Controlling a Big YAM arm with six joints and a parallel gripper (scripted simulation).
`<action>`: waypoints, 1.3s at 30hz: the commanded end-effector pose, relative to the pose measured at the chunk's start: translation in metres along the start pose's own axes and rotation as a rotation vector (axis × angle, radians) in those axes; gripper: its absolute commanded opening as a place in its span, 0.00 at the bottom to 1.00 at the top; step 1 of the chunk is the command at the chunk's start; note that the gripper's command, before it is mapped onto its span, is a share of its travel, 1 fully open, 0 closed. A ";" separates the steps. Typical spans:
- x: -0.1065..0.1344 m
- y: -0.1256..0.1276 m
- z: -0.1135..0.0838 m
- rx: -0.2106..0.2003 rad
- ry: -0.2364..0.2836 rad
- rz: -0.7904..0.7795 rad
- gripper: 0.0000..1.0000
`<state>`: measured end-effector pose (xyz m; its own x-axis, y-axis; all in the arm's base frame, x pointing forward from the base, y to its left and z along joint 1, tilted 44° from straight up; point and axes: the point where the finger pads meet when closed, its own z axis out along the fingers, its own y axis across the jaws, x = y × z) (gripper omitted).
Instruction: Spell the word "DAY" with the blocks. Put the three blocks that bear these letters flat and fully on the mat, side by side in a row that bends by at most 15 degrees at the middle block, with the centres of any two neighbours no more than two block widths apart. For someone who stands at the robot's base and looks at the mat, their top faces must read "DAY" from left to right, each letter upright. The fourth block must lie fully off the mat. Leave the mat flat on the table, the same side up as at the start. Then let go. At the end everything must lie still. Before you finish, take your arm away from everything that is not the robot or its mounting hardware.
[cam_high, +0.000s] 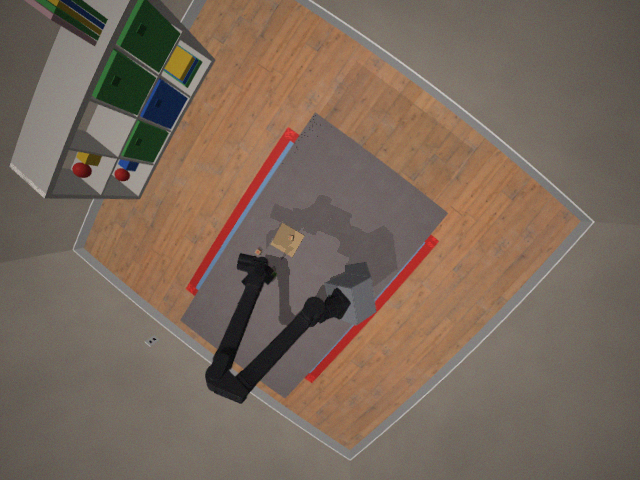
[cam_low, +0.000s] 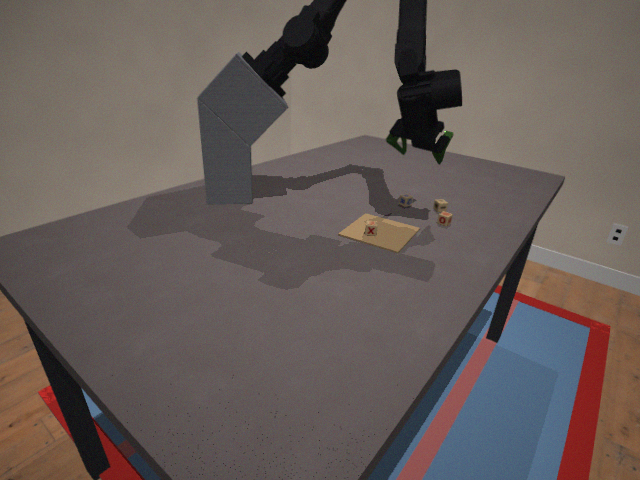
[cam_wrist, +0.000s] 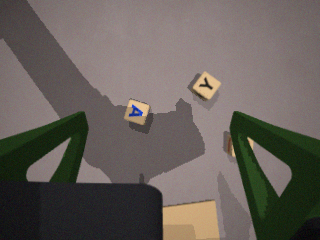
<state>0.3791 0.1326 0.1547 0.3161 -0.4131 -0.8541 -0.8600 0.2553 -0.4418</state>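
Note:
My gripper (cam_low: 421, 157) (cam_wrist: 159, 119) is open and empty, high above the table. The A block (cam_low: 405, 200) (cam_wrist: 137, 111) and the Y block (cam_low: 440, 205) (cam_wrist: 206, 85) lie on the table off the mat, letters up; in the wrist view both show between the fingers. The D block (cam_high: 257, 251) (cam_low: 444, 218) (cam_wrist: 232, 144) lies off the mat near Y, mostly hidden behind the right finger in the wrist view. A fourth block (cam_high: 291, 238) (cam_low: 370, 228) sits on the tan mat (cam_high: 280, 239) (cam_low: 395, 242) (cam_wrist: 206, 212), a red X on its side; its top letter is unreadable.
The grey table (cam_high: 330, 165) (cam_low: 206, 330) carries the arm's grey base (cam_high: 359, 297) (cam_low: 227, 170). The D and Y blocks are the ones nearest the table's long edge away from the base. The arm's shadow falls around the A block and over part of the mat.

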 end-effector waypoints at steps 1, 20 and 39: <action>0.013 -0.065 -0.011 0.023 0.020 -0.051 1.00; 0.020 -0.104 -0.022 0.020 0.012 -0.058 1.00; 0.020 -0.105 -0.022 0.022 0.011 -0.061 1.00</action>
<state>0.4614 0.0814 0.1828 0.3429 -0.4315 -0.8344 -0.8426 0.2515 -0.4763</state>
